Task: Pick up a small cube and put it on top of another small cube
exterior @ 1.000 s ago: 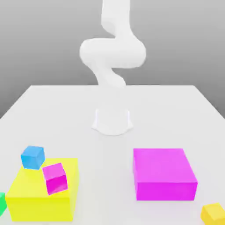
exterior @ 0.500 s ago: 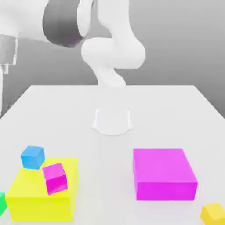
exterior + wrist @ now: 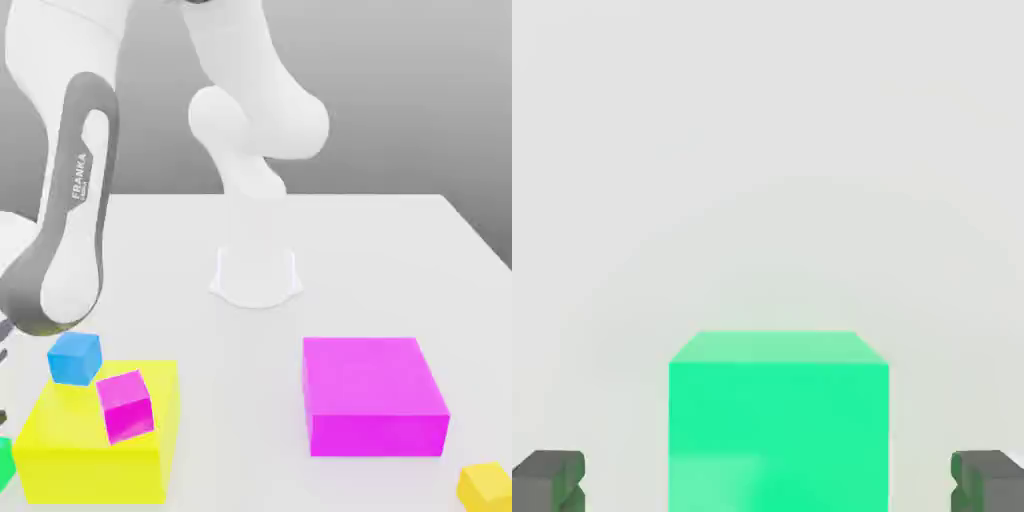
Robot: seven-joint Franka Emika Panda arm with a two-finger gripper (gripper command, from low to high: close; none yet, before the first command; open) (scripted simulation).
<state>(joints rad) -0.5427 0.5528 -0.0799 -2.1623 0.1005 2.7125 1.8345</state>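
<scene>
Hand view: green cube (image 3: 779, 420) on the white surface (image 3: 768, 150), centred between the two dark fingertips (image 3: 548, 480) of the claw (image 3: 768, 482). Clear gaps on both sides of the cube; claw open, gripping nothing. Exterior view: same green cube (image 3: 5, 462) at the frame's left edge, low on the surface, just beside the large yellow block (image 3: 95, 440). Arm (image 3: 65, 210) bent down over that corner.

Progress, as judged: approach complete, grasp not yet made. Outstanding: closure on the cube, lift, carry, placement on a second small cube. Candidates: blue cube (image 3: 74, 357) and small magenta cube (image 3: 126, 404), both on or against the yellow block; small yellow cube (image 3: 487, 486) well apart at lower right.

Surface (image 3: 400, 250) plain white, also carrying a large magenta block (image 3: 373, 395). Backdrop plain grey.
</scene>
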